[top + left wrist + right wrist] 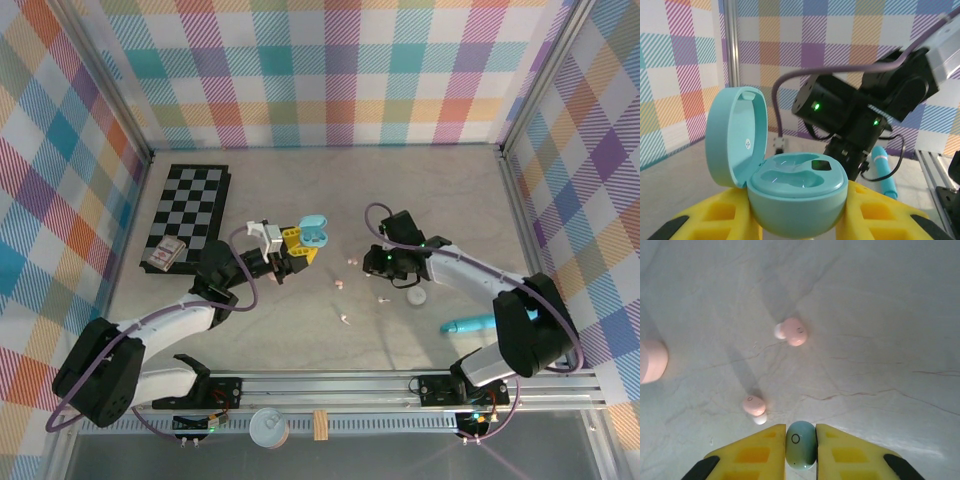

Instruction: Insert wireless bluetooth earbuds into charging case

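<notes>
The left arm (170,322) and right arm (470,275) had white links and black joints, each trailing a purple cable (776,107). The left gripper (797,210) and right gripper (801,452) bore yellow fingers (755,452) with shallow square recesses and black corners at seven and five o'clock. Green lights (816,106) glowed on the right arm's black wrist.

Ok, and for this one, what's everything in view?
Charging case: one, turquoise, lid open, in left gripper.
Light blue earbud: one, held in right gripper.
Pink earbuds: two, on table ahead of right gripper.
White earbuds: two, on table, centre front.
Pale case: one, whitish, beside right arm.
Rounded pink thing: one, cut off at right wrist view's edge; maybe a separate case.
Tube: one, turquoise, right front.
Checkerboard: one, black and grey, back left; small box at its near corner.
Grippers: two, yellow-fingered, both shut on those items.
</notes>
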`<state>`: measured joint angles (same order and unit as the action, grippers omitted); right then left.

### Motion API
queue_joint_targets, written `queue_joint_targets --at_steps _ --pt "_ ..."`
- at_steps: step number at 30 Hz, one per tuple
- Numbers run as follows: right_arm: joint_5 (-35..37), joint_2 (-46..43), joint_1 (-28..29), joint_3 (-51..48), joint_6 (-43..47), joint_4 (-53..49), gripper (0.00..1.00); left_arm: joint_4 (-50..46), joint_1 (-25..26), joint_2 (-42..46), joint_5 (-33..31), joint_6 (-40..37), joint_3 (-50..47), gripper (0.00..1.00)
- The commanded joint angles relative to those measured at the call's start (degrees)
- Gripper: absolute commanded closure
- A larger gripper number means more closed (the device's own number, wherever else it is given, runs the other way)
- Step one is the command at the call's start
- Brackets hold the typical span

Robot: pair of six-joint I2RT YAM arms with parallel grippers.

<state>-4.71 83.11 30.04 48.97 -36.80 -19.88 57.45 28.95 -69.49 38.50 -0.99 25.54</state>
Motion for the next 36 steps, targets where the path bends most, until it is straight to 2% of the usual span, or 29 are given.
queue_joint_targets --at_steps 1,6,26,32,36 --pt "8.51 -2.23 0.54 1.53 -3.44 -5.99 0.82 -0.36 0.12 -1.16 -0.33 -3.17 1.69 0.67" --pt "12.75 -3.17 0.72 2.11 -3.08 -8.50 0.82 -0.58 0.62 -2.94 -0.69 -4.41 2.51 0.67" --pt "12.22 -8.97 1.11 1.60 -2.18 -7.01 0.82 3.53 1.20 -7.93 -2.05 -4.41 3.91 0.67" --pt "19.14 -11.94 3.42 1.87 -1.14 -8.46 0.82 4.80 1.37 -9.58 -2.54 -4.15 4.41 0.67" --pt "20.53 -12.49 4.40 2.57 -1.52 -9.42 0.82 5.65 1.55 -10.70 -2.57 -3.80 5.03 0.67"
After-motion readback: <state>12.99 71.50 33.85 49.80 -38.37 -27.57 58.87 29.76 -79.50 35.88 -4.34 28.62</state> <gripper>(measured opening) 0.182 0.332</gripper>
